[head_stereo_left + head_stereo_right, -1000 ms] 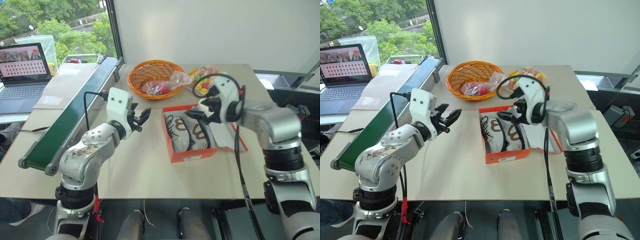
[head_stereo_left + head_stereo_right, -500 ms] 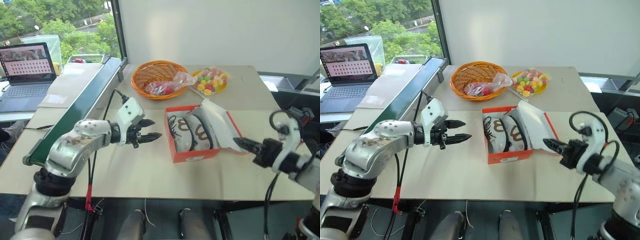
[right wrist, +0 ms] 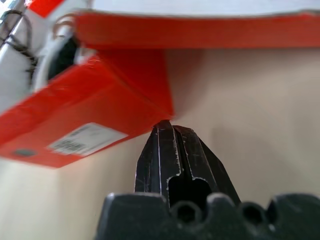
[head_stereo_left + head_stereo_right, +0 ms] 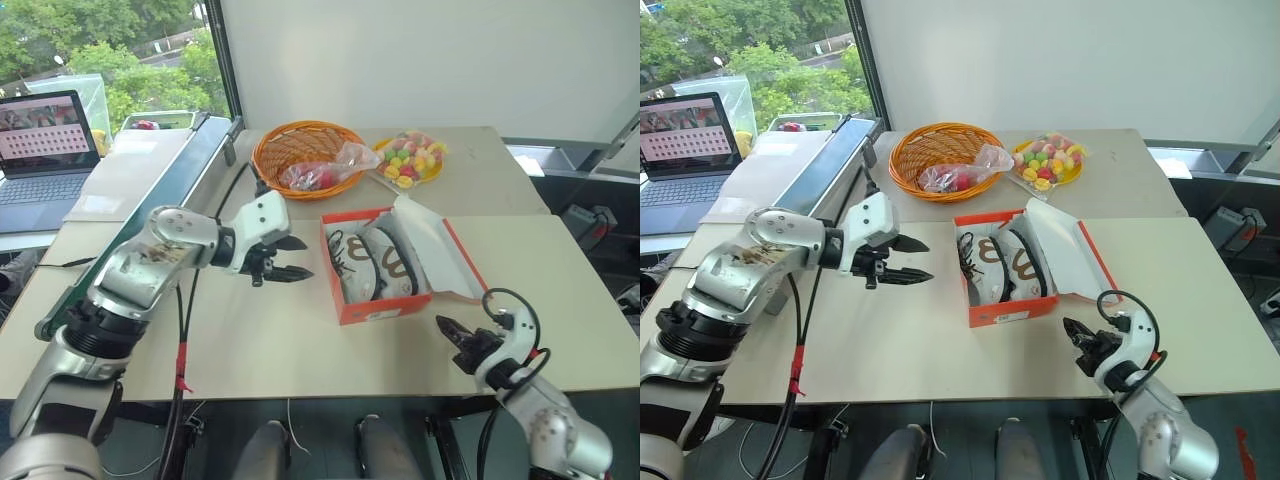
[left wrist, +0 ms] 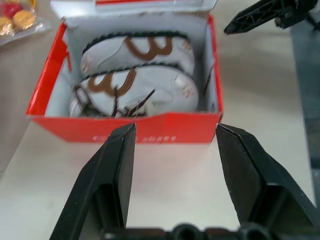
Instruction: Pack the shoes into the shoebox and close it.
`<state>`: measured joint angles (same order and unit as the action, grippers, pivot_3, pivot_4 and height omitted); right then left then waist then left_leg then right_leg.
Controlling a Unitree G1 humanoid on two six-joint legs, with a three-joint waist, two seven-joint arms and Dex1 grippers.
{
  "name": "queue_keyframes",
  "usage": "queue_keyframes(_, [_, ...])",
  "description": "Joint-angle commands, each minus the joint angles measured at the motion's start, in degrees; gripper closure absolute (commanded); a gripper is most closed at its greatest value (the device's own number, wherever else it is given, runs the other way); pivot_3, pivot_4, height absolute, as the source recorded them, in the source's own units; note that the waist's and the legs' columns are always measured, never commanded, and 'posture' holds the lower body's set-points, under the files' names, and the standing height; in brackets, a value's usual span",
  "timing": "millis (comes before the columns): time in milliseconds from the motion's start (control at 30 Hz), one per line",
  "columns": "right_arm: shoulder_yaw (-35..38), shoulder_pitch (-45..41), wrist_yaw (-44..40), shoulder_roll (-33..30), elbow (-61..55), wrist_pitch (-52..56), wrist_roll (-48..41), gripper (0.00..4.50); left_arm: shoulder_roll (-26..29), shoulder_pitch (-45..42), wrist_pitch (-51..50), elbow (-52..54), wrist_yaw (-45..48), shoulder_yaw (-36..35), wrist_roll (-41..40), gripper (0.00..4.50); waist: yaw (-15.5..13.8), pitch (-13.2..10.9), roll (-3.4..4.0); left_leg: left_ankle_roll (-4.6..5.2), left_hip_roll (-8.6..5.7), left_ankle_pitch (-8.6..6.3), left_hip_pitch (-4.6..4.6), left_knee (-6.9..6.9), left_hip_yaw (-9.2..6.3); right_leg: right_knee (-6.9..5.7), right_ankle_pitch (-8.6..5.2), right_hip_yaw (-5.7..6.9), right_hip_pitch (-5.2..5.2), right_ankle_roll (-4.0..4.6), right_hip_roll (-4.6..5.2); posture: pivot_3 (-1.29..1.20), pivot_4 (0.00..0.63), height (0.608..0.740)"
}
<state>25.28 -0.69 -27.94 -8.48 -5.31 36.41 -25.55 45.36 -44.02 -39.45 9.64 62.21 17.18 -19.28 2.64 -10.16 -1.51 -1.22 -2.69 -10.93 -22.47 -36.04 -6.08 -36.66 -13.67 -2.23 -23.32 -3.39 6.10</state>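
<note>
**Here: open shoebox, both shoes inside**

Left claw [image 4: 292,257] hovers beside the shoebox [image 4: 385,304], fingers apart, holding nothing. Right claw [image 4: 446,330] sits low by the box's near corner, fingers pressed together, empty. The orange-red cardboard box rests mid-bench [image 4: 300,350], its lid [image 4: 440,250] tilted open. The left wrist view reveals both white shoes [image 5: 137,82], with dark laces and brown markings, lying side by side.

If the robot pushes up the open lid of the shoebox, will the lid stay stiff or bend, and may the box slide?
The lid looks like thin cardboard hinged along one long side, so it probably swings over readily, flexing slightly. The shoebox holds both shoes, which likely steadies it, but on the smooth table it may still slide. The white surface of the lid is its inner face.
</note>
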Motion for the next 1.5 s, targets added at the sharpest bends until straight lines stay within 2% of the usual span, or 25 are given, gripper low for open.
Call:
queue_keyframes(33, [-0.70,-4.62,0.97,0.05,7.29,-10.80,2.11,4.45,0.88,-2.24,-0.06,0.46,1.52,-1.41,0.51,1.79,-0.06,-0.03,0.05,0.00,0.00,0.00,0.00,0.01,0.00,0.00,0.00,0.00,0.01,0.00,0.00,0.00,0.150,0.740])
queue_keyframes(233, [0.02,-8.22,2.38,-0.04,13.32,-20.59,1.95,4.45,2.39,-2.42,-0.93,0.86,3.38,-1.68,0.90,1.79,-0.05,-0.04,0.07,0.00,0.01,0.00,0.05,0.12,-0.01,-0.03,0.00,-0.01,0.00,0.01,-0.02,0.00,0.150,0.740])
queue_keyframes(400, [-0.63,-7.42,1.92,-2.18,7.80,-22.40,0.56,4.45,2.27,-1.99,-1.10,1.12,3.52,-1.63,1.15,1.79,-0.06,-0.05,0.09,0.00,0.00,0.00,0.07,0.10,0.00,-0.07,0.00,-0.06,0.00,0.01,-0.01,0.00,0.150,0.740])
queue_keyframes(600, [-2.86,-8.19,0.30,-7.25,-4.77,-16.92,-3.55,4.45,0.38,-1.76,-0.62,0.68,2.62,-1.23,1.59,1.79,0.09,-0.09,0.15,0.01,0.00,0.00,0.07,0.09,0.01,-0.08,-0.01,-0.08,0.00,0.01,-0.01,0.00,0.150,0.740])
queue_keyframes(800, [-9.67,-10.27,-1.55,-10.76,-14.24,-6.91,-9.82,4.45,-1.26,-1.83,0.06,-0.22,1.74,-1.10,2.50,1.79,0.04,-0.09,0.14,0.01,0.04,0.00,0.08,0.08,0.02,-0.09,0.00,-0.07,0.01,0.01,-0.04,0.00,0.150,0.740])
queue_keyframes(967, [-21.79,-11.13,-5.17,-17.26,-14.39,-0.91,-4.54,4.45,-1.25,-0.76,-0.66,0.71,0.65,-2.05,2.59,1.79,-0.14,-0.09,0.13,0.01,0.01,-0.01,0.04,0.06,0.01,-0.05,0.00,-0.07,0.02,0.00,-0.04,0.00,0.150,0.740])
queue_keyframes(1067, [-25.75,-11.84,-5.67,-20.89,-12.53,-0.51,-0.45,4.45,-0.77,0.06,-1.43,1.63,-0.24,-2.78,2.47,1.79,-0.23,-0.10,0.12,0.02,0.00,-0.01,0.03,0.05,0.01,-0.04,-0.01,-0.06,0.01,0.00,-0.02,0.00,0.150,0.740])
queue_keyframes(1267, [-32.59,-22.10,-7.91,-24.47,-4.36,1.14,6.58,4.45,0.88,4.51,-4.05,4.78,-3.90,-6.21,2.17,1.79,0.18,-0.13,0.09,0.02,0.03,-0.01,0.08,0.00,0.05,-0.09,0.00,-0.10,0.00,0.00,-0.04,0.00,0.150,0.740])
queue_keyframes(1400, [-35.43,-27.77,-10.91,-24.69,-1.91,1.81,7.98,4.45,0.27,6.94,-6.06,7.95,-6.38,-7.72,1.41,1.79,-0.07,-0.14,0.07,0.02,0.08,-0.01,0.04,0.02,0.04,-0.06,0.00,-0.07,0.00,0.01,-0.11,0.00,0.150,0.740])
queue_keyframes(1500, [-33.17,-30.77,-13.46,-24.00,-3.12,3.47,4.48,4.45,-0.51,8.77,-7.73,9.90,-8.65,-8.97,0.78,1.79,-0.14,-0.17,0.02,0.02,0.06,-0.02,-0.02,0.00,0.04,-0.02,0.01,-0.07,-0.02,0.02,-0.09,0.00,0.150,0.740])
